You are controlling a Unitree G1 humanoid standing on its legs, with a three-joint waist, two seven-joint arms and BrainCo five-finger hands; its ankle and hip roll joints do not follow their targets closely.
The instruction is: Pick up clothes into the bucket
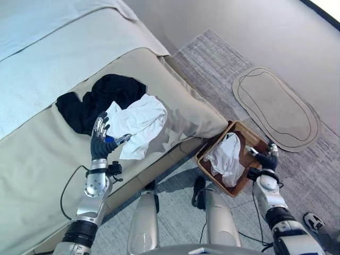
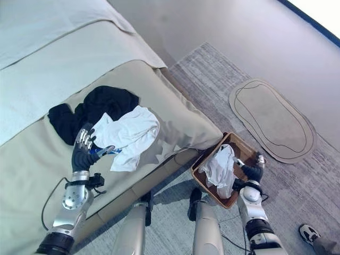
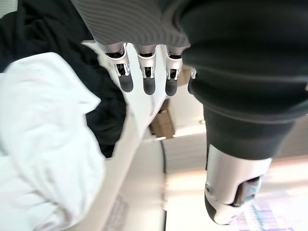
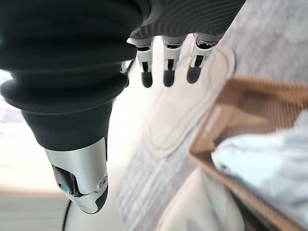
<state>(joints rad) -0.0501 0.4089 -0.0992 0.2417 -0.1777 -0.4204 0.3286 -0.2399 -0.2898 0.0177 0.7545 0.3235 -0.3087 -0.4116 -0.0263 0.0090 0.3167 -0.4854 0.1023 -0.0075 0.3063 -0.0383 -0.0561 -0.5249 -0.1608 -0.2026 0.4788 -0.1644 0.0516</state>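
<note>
- Left eye view, far left: the bed (image 1: 42, 154) under a beige cover, a black garment (image 1: 101, 98) lying on it with a white garment (image 1: 139, 123) overlapping its right edge.
- Left hand (image 1: 100, 139) sits at the white garment's left edge, fingers pointing up over both fabrics; the left wrist view shows the fingers (image 3: 147, 79) fairly straight, thumb held apart, nothing gripped.
- Can't tell whether the fingertips touch the cloth or hang just above it.
- Lower middle, on the grey rug (image 1: 212, 58) just beside the bed corner: the brown bucket (image 1: 254, 139), really a wicker basket, with one white cloth (image 1: 226, 156) already in it, draped toward the near rim.
- Right hand (image 1: 265, 158) is at the bucket's right rim; the right wrist view shows its fingers (image 4: 167, 72) loosely extended, empty, idle.
- Far right: an oval mat (image 1: 276, 109) on the floor, right next to the bucket.
- Step, my read: reaching for the next garment; one in, two left on the bed.
- Next move calls for closing the left fingers on a fold of the white garment, lifting it free of the black one, and swinging it right, past the bed edge and over the bucket.
</note>
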